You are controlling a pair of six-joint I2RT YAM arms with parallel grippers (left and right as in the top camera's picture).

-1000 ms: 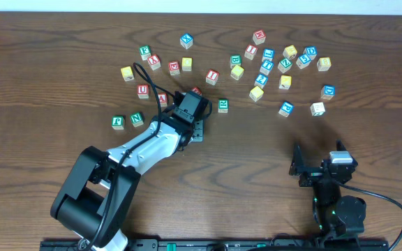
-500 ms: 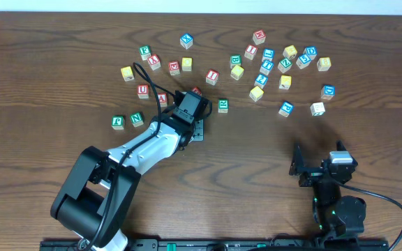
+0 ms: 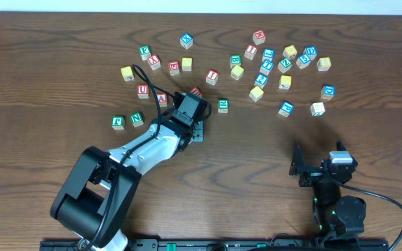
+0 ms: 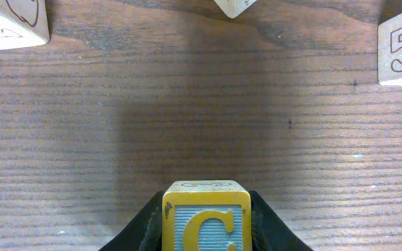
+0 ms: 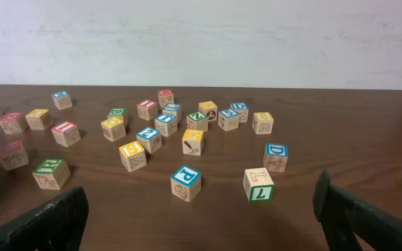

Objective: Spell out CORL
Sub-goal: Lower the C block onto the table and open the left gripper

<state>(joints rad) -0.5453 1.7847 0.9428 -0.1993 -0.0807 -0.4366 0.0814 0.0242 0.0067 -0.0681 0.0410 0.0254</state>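
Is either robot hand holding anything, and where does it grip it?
The left gripper holds the C block, fingers pressed against its two opposite sides. The right gripper is open, holding nothing.

C block (image 4: 206, 219) cut off at btm edge, 5 block (image 4: 401, 52) clipped at rt edge.
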